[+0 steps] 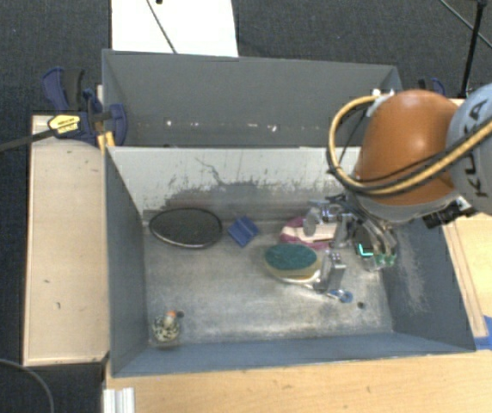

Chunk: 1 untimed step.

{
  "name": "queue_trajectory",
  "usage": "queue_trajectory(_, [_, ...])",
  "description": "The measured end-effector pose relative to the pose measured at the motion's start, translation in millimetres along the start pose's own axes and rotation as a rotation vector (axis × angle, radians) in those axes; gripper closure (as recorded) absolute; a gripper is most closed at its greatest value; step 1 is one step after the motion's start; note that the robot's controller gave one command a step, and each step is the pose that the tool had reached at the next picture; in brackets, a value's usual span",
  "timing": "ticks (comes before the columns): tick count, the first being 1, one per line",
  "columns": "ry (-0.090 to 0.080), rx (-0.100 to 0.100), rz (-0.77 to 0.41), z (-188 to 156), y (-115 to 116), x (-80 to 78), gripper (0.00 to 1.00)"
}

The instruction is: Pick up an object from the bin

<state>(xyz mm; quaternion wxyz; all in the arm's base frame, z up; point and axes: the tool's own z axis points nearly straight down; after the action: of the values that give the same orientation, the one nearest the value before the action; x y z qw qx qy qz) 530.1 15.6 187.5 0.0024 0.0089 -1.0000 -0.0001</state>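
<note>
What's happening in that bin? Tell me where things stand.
The robot arm's claw is down low in the right part of the grey bin, right beside a round teal thing with a cream rim. I cannot tell that it holds anything. A pink and white thing lies just behind the teal one. Farther left lie a small blue block, a dark oval disc and a small thing in the front left corner.

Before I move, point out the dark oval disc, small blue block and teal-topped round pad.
dark oval disc [186,228]: camera view, centre of its top.
small blue block [243,231]: camera view, centre of its top.
teal-topped round pad [291,255]: camera view, centre of teal top.
</note>
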Motion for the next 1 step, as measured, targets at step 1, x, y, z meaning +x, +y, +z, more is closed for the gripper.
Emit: queue_trajectory(1, [-0.009, -0.001, 0.050, 114.3, -20.9, -17.8, 0.00])
